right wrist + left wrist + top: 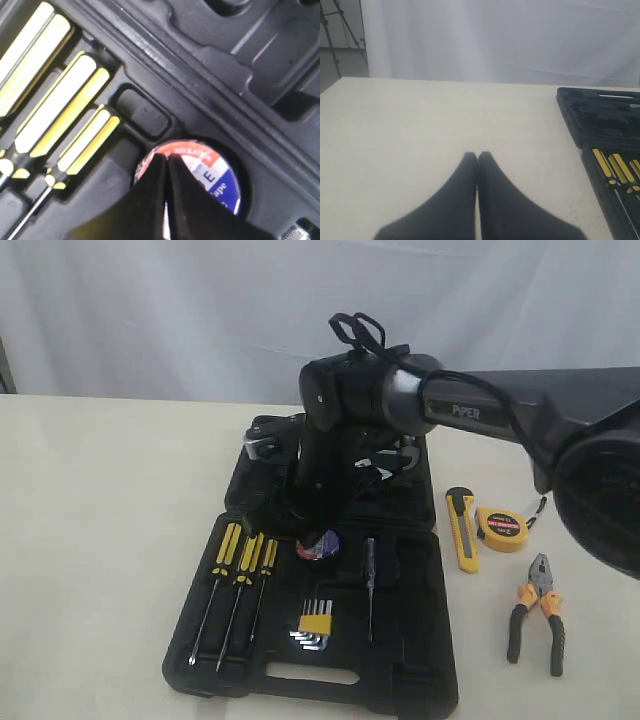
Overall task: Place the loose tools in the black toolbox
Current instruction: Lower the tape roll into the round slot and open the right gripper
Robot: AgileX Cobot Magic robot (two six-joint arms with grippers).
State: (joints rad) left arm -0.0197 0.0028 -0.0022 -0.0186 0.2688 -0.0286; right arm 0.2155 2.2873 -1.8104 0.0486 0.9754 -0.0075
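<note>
The black toolbox (400,680) lies open on the table. The black tape roll (320,543) with its white-red-blue label (215,175) sits in a round recess of the lower tray. My right gripper (166,157) is shut, its tips together right over the label's edge; whether they touch it I cannot tell. To the right of the box lie the yellow utility knife (463,530), the yellow round tape measure (503,528) and the orange-and-black pliers (538,610). My left gripper (478,155) is shut over bare table, left of the toolbox (600,120).
Three yellow-and-black screwdrivers (240,570) and a yellow-clipped hex key set (315,625) are seated in the tray, with a thin tester screwdriver (369,585) beside them. The right arm (380,400) reaches across over the box lid. A white curtain hangs behind the table.
</note>
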